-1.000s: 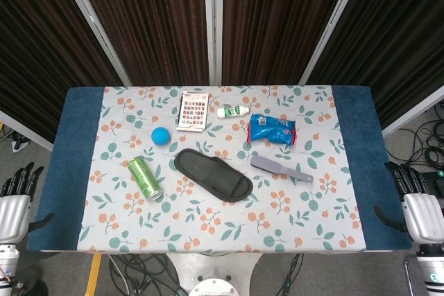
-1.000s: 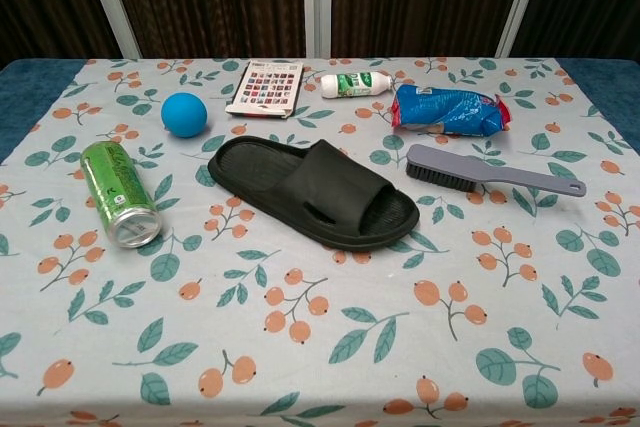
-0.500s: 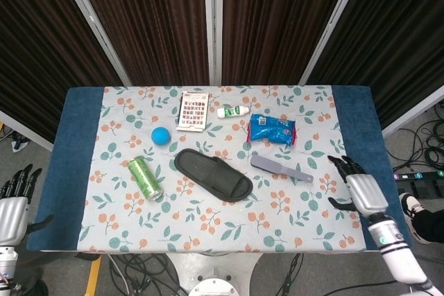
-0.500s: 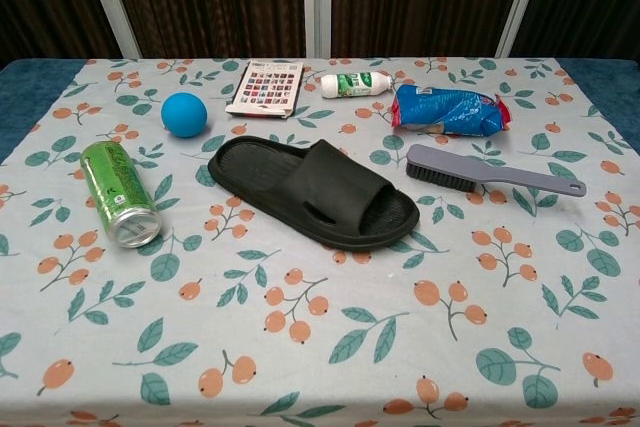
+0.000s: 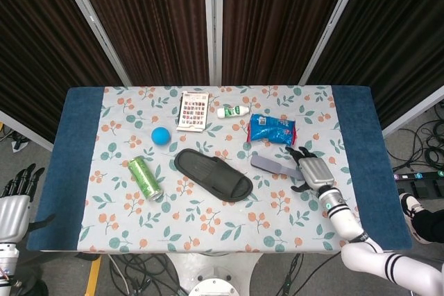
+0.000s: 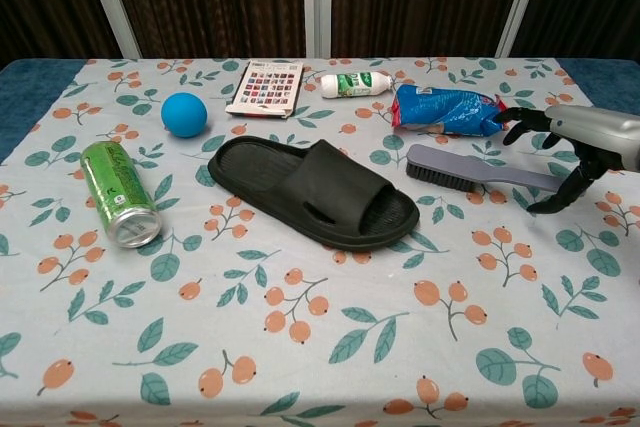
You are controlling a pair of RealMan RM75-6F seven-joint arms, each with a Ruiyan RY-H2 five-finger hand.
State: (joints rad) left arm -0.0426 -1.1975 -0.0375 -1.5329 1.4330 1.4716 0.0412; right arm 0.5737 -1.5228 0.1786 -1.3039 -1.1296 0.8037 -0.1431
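Over the handle end of the grey brush, which lies untouched beside the black slipper, the right hand hovers with fingers spread and empty, grasp not yet made.

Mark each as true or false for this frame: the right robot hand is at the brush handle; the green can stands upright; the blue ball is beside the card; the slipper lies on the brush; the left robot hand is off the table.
1. The right robot hand is over the handle end of the grey brush, fingers spread. True.
2. The green can stands upright. False: it lies on its side.
3. The blue ball is left of the card. True.
4. The black slipper lies on the brush. False: they are apart.
5. The left robot hand is off the table's left edge. True.
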